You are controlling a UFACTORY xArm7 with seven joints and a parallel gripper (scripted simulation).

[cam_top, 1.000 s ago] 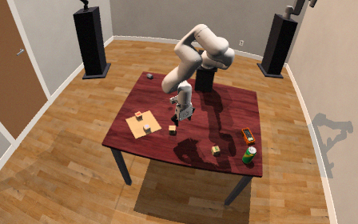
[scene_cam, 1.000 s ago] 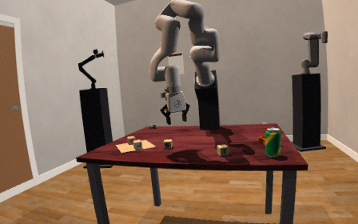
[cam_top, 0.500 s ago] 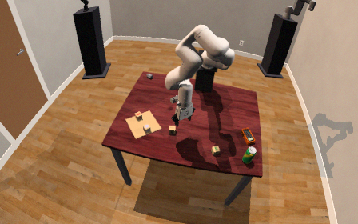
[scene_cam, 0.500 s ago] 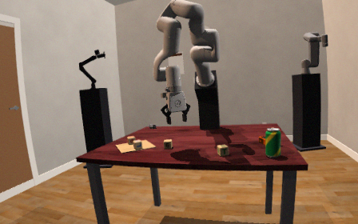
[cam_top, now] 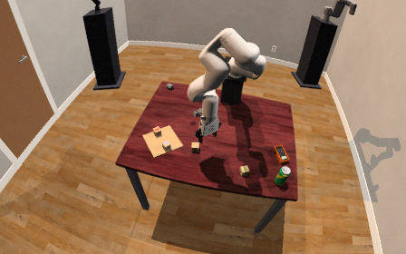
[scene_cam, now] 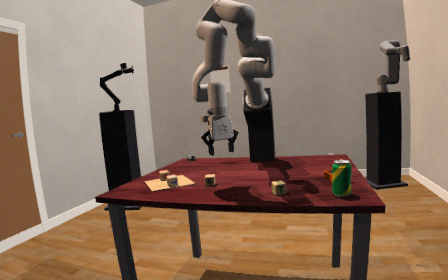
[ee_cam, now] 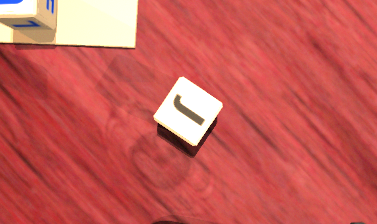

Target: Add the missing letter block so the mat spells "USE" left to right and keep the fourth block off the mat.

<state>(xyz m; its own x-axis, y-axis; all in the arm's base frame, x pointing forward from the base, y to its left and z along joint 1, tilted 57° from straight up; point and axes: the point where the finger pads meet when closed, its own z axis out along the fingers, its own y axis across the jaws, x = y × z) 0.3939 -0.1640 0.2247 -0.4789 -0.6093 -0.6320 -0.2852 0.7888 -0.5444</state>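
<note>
Hand: fingers apart, holding nothing, hanging above the surface over a block lying just right of the mat, likely sizing it up. Mat: two blocks. Fourth block: far right, near the can.

Robotics test room: bare walls, wood floor, one table, black pedestals carrying spare arms.
</note>
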